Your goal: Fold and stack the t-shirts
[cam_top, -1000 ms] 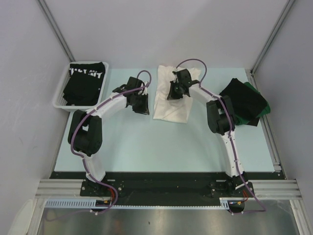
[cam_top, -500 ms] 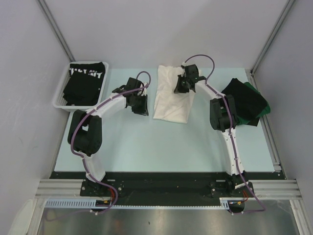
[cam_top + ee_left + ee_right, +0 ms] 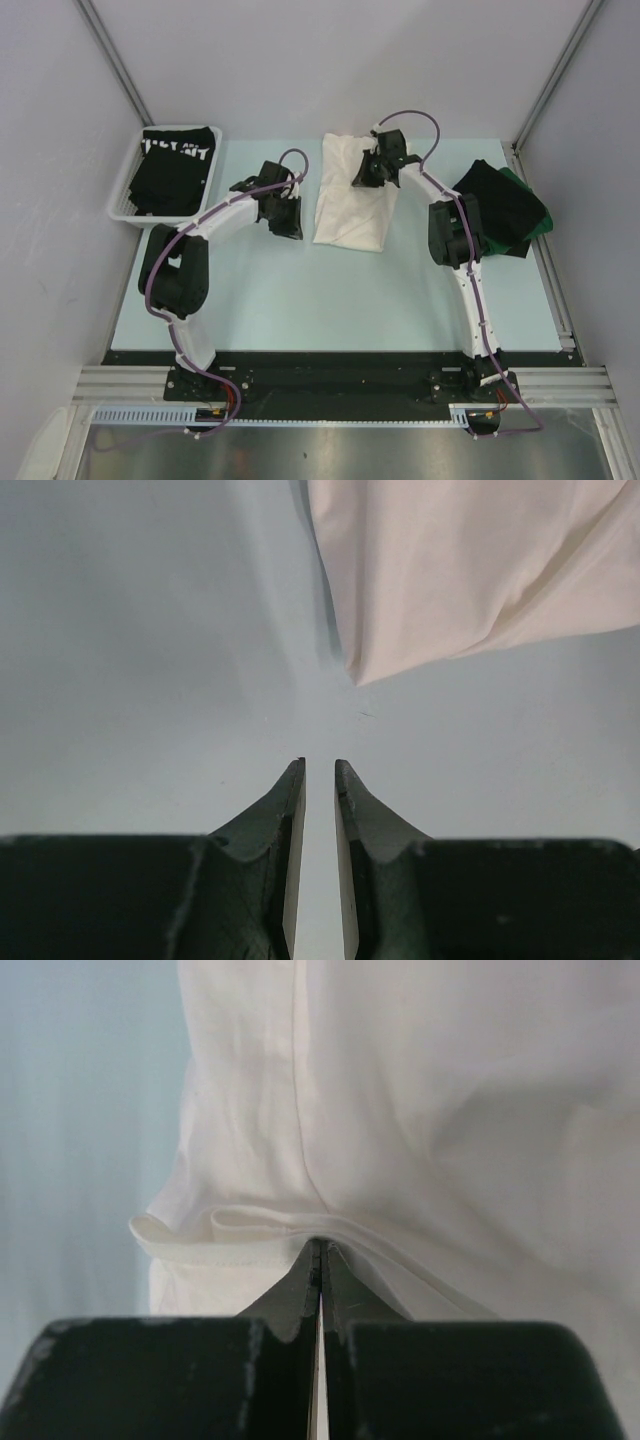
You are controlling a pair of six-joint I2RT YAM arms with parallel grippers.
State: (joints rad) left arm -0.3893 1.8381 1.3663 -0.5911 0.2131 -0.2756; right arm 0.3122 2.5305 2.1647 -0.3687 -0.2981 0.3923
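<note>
**Top external.** The white t-shirt [image 3: 345, 215] lies folded into a long shape at the middle back of the pale blue counter [image 3: 330, 290]. The right end effector [image 3: 372, 172] is over its far part, against the cloth. The left end effector [image 3: 287, 218] sits low over bare counter just beside the shirt's left edge, apart from it. At far left, a black t-shirt with white lettering [image 3: 175, 165] lies in the white mesh basket [image 3: 120, 208]. At far right, a plain black t-shirt [image 3: 497, 205] rests on top of a dark green t-shirt [image 3: 538, 215]; green shows past its right and near edges.

**Left wrist.** The left end effector [image 3: 320, 767] has its fingers a narrow gap apart, with nothing between them. Bare counter is below. A corner of the white t-shirt [image 3: 450, 570] is ahead and to the right, not touching the fingertips.

**Right wrist.** The right end effector [image 3: 320, 1244] has its fingers pressed together, with no gap visible. The tips meet a folded hem of the white t-shirt [image 3: 450, 1110], where two layers of edge curl. I cannot tell whether any cloth is pinched between the tips. Bare counter shows at left.
</note>
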